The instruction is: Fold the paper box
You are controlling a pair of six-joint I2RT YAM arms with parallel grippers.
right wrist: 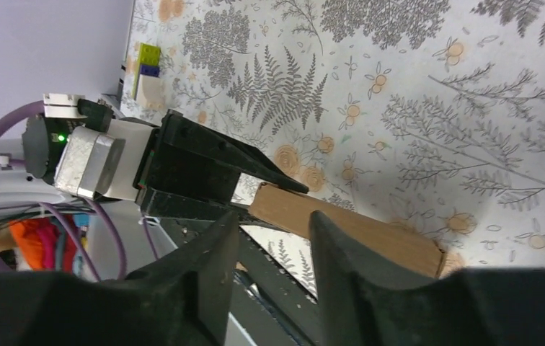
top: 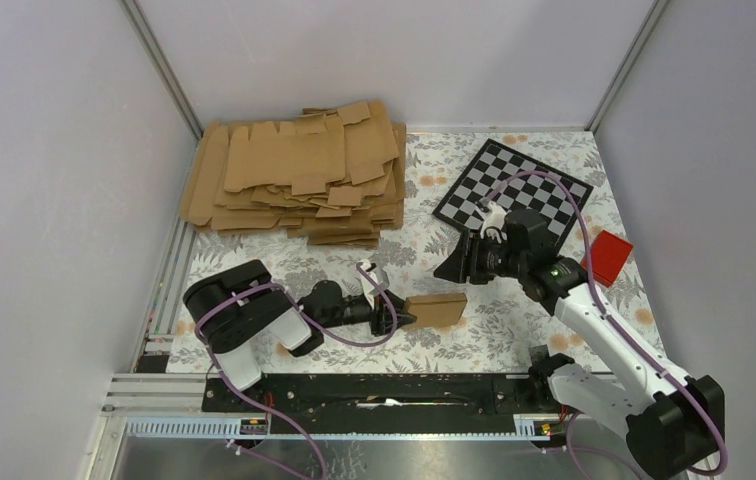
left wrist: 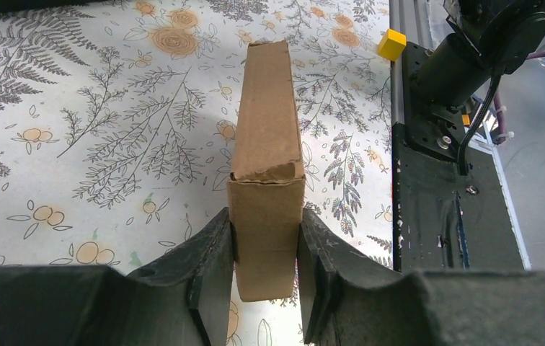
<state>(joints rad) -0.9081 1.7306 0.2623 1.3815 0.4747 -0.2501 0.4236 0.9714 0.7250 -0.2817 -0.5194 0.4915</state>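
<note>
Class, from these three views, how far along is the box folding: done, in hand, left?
Done: the paper box is already a slim rectangular shape. In hand: the left tool clamps one end; the right tool hangs open nearby, touching nothing. Left: probably tucking the end flaps; their state is unclear.

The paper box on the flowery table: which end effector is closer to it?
Left. The left end effector grips the paper box at one end; the right end effector hangs apart from it, toward the chessboard.
</note>
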